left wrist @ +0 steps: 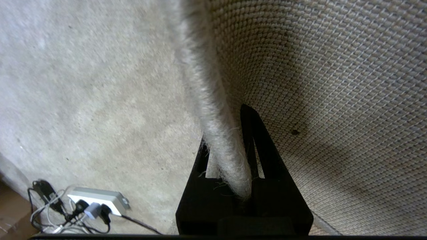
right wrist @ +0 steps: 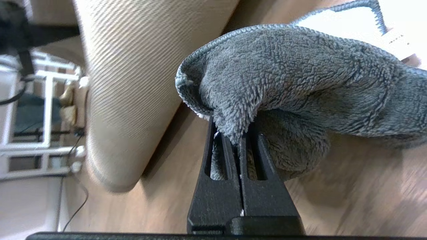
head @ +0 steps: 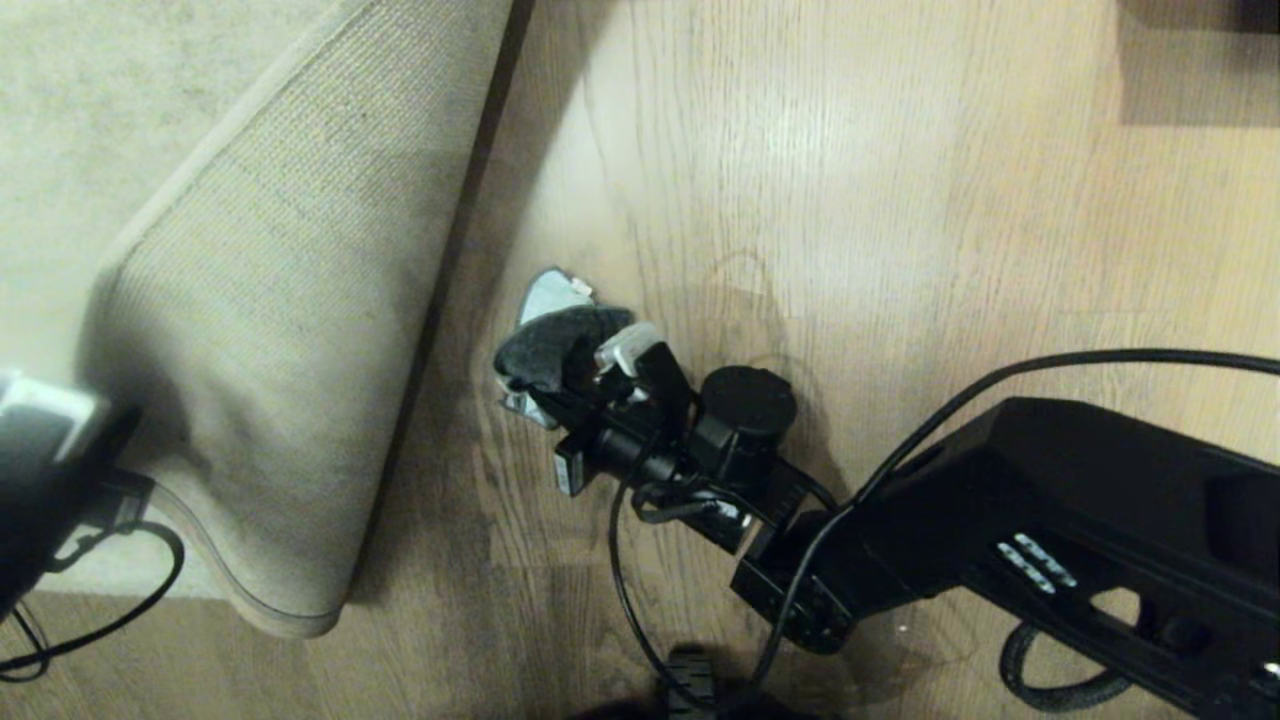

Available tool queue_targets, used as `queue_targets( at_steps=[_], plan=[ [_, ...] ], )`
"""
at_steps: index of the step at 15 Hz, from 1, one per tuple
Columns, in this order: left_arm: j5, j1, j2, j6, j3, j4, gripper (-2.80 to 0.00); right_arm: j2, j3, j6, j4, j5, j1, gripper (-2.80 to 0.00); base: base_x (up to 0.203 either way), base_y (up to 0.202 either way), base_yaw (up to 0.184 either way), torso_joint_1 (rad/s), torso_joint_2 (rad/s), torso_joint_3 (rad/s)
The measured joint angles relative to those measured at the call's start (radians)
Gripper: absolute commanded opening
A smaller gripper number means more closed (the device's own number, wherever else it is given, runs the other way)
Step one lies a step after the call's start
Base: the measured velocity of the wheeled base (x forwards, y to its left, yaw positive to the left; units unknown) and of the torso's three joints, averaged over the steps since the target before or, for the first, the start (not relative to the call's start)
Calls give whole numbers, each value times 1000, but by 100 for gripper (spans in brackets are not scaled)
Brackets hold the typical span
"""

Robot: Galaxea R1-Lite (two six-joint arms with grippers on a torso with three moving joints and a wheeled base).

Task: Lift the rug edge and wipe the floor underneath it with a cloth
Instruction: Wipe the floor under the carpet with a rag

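Observation:
The rug edge (head: 290, 340) is lifted and folded back at the left, so its tan woven backing faces up. My left gripper (head: 95, 445) is at the far left, shut on that edge. In the left wrist view the pale pile border (left wrist: 213, 110) runs between the left gripper's (left wrist: 224, 133) black fingers. My right gripper (head: 572, 372) is low over the wood floor (head: 850, 200), just right of the raised flap. It is shut on the dark grey cloth (head: 545, 345). In the right wrist view the cloth (right wrist: 300, 73) bunches over the right gripper (right wrist: 237, 135).
A white power strip (left wrist: 96, 200) with plugs and cables lies on the rug top. A white frame (right wrist: 46, 110) stands beyond the rug. Black cables (head: 1000, 375) trail from the right arm. A dark object (head: 1200, 60) sits at the far right.

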Motion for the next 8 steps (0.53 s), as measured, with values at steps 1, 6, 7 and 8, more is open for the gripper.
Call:
queue_targets(
  at_steps=[1,6,7,8],
  plan=[
    [6,-1,7,1,1,0,-280,15,-28,0,0,0,-10,-280,0,0,0,0,0,0],
    [8,-2,17,6,8,2,-280,100,-232,2,17,-2,-77,-280,0,0,0,0,0,0],
    [8,-2,16,6,12,2,-280,116,-280,2,22,-8,-90,-280,0,0,0,0,0,0],
    [9,-2,15,6,15,2,-280,129,-324,2,31,-18,-104,-280,0,0,0,0,0,0]
  ],
)
